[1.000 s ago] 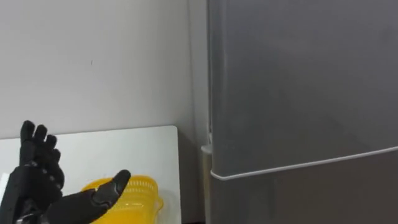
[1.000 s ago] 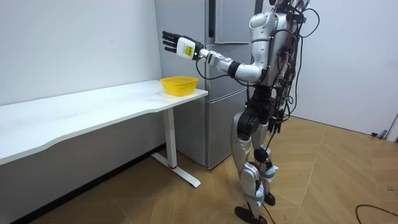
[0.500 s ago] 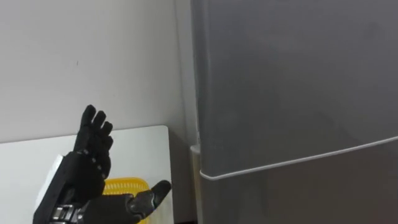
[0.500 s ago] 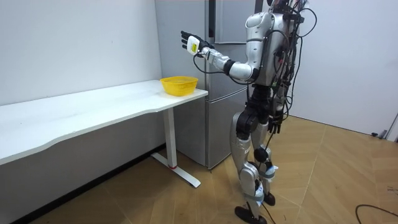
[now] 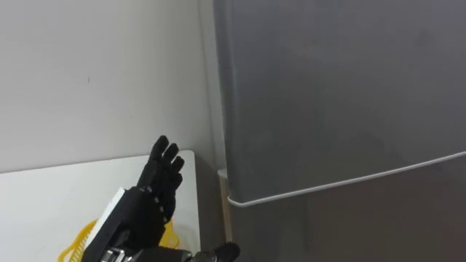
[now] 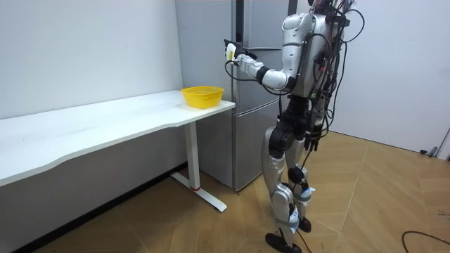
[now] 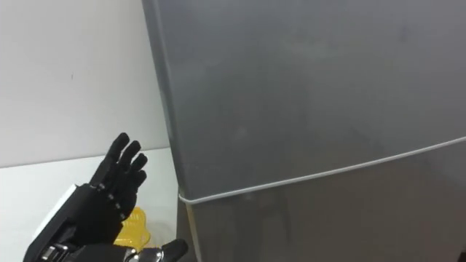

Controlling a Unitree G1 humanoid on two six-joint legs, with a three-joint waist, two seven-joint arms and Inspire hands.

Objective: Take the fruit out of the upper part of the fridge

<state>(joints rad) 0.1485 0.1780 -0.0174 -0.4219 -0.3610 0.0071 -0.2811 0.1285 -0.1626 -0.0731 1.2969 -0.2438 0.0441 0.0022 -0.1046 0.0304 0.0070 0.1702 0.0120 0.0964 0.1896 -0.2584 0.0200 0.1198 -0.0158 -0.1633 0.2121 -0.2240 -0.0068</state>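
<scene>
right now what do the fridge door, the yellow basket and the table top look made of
Fridge door: likely painted or brushed metal, a grey satin face with soft reflections. Yellow basket: probably plastic, with uniform colour and a slotted wall. Table top: looks like white laminate board, smooth and matte.

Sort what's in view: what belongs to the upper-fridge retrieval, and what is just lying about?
Belongs to the job:
upper fridge door, shut
left hand, open, held up near that door's left edge

Just lying about:
yellow basket
white table it sits on
lower fridge door
</scene>
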